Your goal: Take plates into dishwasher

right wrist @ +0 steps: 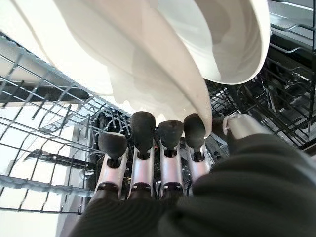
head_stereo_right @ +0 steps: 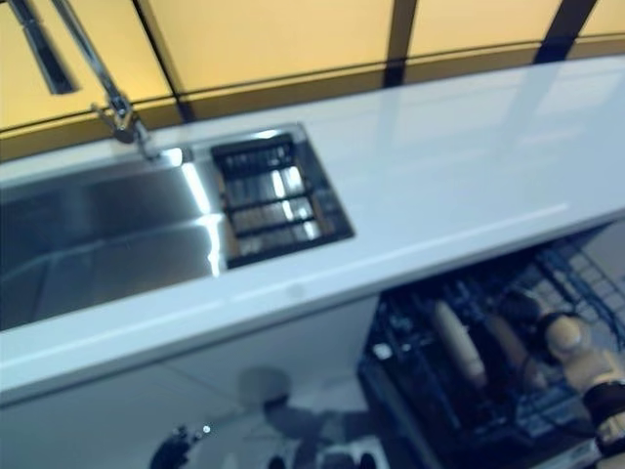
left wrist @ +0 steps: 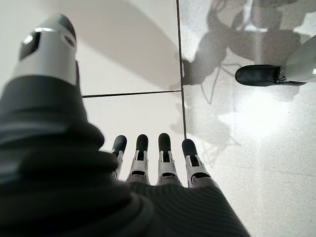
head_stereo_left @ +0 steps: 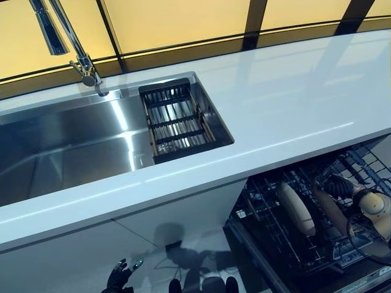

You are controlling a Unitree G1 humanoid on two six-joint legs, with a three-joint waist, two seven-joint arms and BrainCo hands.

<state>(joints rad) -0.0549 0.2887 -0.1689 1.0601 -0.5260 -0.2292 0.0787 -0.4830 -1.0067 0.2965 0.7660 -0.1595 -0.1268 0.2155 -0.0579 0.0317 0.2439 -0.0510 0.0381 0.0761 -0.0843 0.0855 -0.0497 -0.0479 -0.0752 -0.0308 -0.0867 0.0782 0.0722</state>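
Two white plates stand on edge in the lower rack (head_stereo_left: 269, 201) of the open dishwasher, under the counter at the right. My right hand (head_stereo_left: 339, 186) is down in the rack at the top rim of the right plate (head_stereo_left: 330, 210). The other plate (head_stereo_left: 296, 210) stands just to its left. In the right wrist view the rim of a plate (right wrist: 148, 64) passes between my fingers (right wrist: 170, 133) and thumb (right wrist: 242, 126), pinched there, with a second plate (right wrist: 222, 39) close behind. My left hand (head_stereo_left: 120, 278) hangs low over the floor, open and empty.
A white countertop (head_stereo_left: 293, 91) runs across above the dishwasher. A steel sink (head_stereo_left: 73, 146) with a dark drain rack (head_stereo_left: 177, 119) and a tall faucet (head_stereo_left: 82, 61) is at the left. White cabinet fronts lie below the counter. Wire tines (right wrist: 44, 89) surround the right hand.
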